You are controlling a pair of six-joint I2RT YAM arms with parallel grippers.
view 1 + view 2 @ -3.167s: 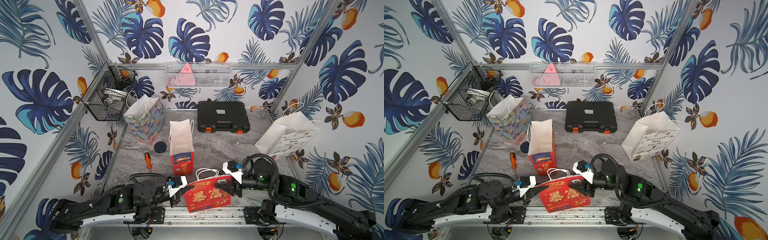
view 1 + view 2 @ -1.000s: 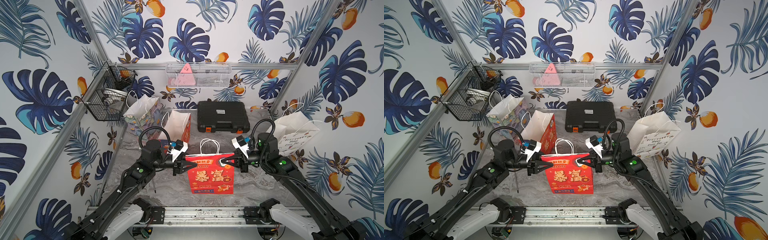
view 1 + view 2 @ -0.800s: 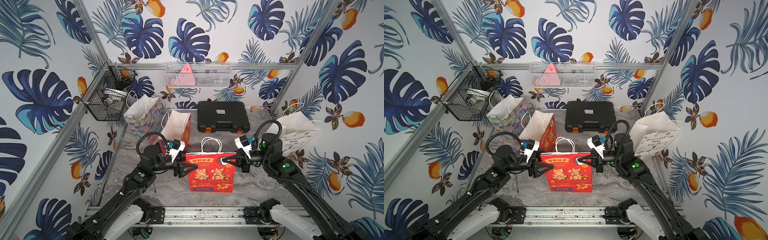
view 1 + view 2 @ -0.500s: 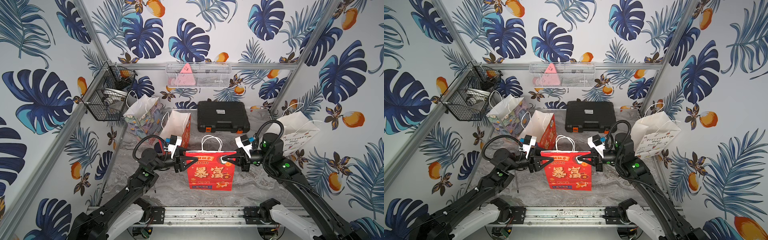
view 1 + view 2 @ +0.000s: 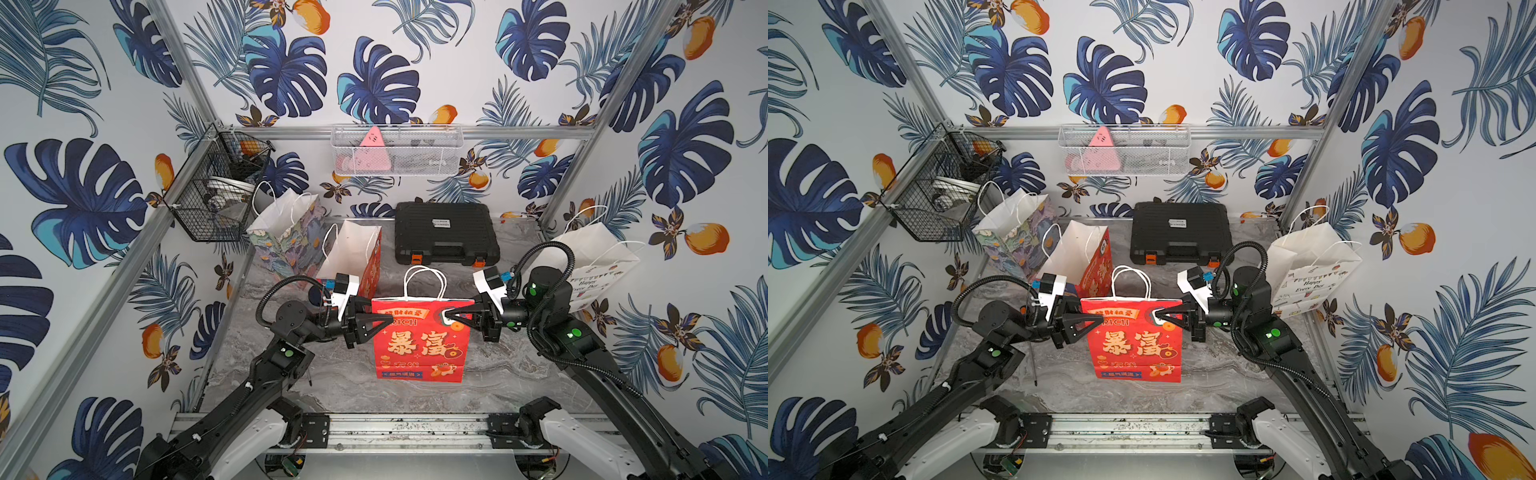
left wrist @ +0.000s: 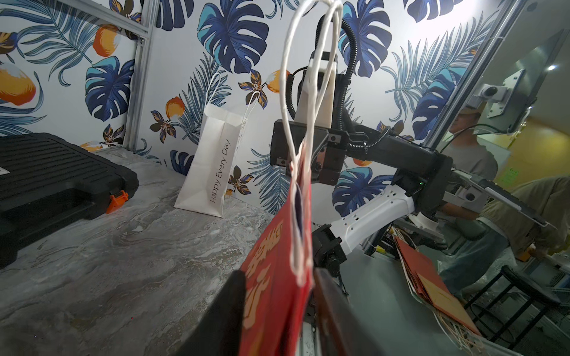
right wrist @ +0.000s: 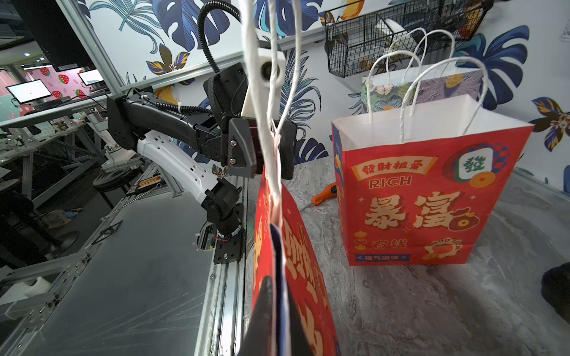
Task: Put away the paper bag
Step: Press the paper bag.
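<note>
The red paper bag (image 5: 419,345) (image 5: 1136,345), folded flat with white handles up, hangs upright over the middle of the marble table between both arms. My right gripper (image 5: 446,320) (image 7: 279,286) is shut on its upper right edge. My left gripper (image 5: 384,322) (image 6: 279,272) is at the upper left edge. Its jaws stand apart, one finger in front of the paper bag (image 6: 277,308) and one behind it. In the right wrist view the paper bag (image 7: 296,262) runs edge-on toward the left gripper (image 7: 262,148).
A second red bag (image 5: 353,257) (image 7: 425,191) stands open just behind on the left, with a floral bag (image 5: 286,232) beyond it. A black case (image 5: 444,232) lies at the back and a white bag (image 5: 590,266) stands at the right. A black wire basket (image 5: 216,199) hangs on the left wall and a white mesh basket (image 5: 395,149) on the back wall. An orange-handled screwdriver (image 7: 324,194) lies near the left edge.
The bag has gone from being held tilted over the front edge to hanging upright mid-table. Over the last second it has barely moved, and the left gripper's jaws have spread wider around its left edge.
</note>
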